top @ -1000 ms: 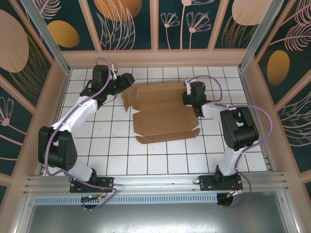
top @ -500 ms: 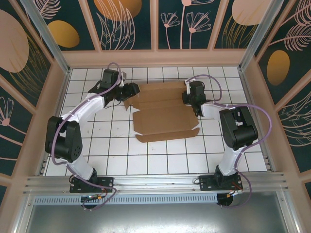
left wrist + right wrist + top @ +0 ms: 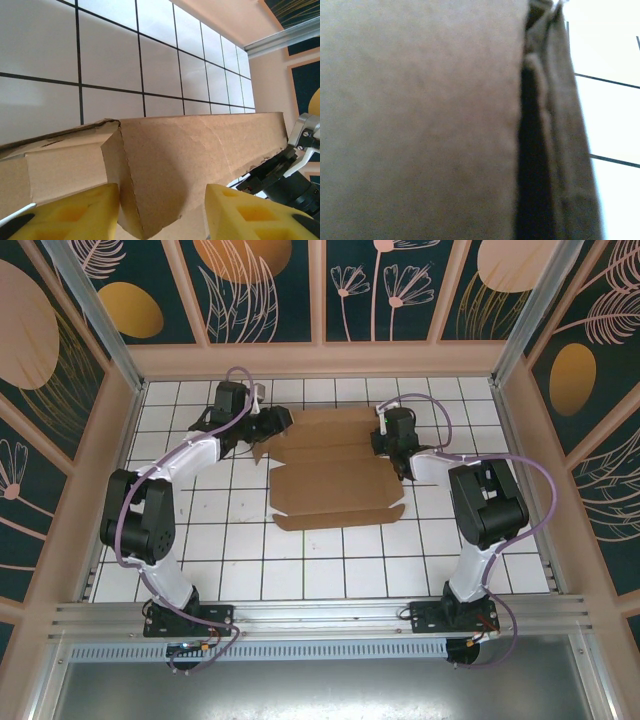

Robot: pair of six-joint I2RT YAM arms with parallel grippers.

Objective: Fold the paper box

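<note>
Left gripper (image 3: 277, 421) has advanced to the paper box (image 3: 335, 480) at upper centre, fingers apart astride its left flap. Right gripper (image 3: 386, 440) is clamped on the box's right edge.

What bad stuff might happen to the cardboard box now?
The left gripper is open around a raised corner flap of the paper box. If it closes off the crease, the flap may crumple or tear. The right gripper is shut at the box's far right end, so pulling from both ends could drag the box askew.
</note>
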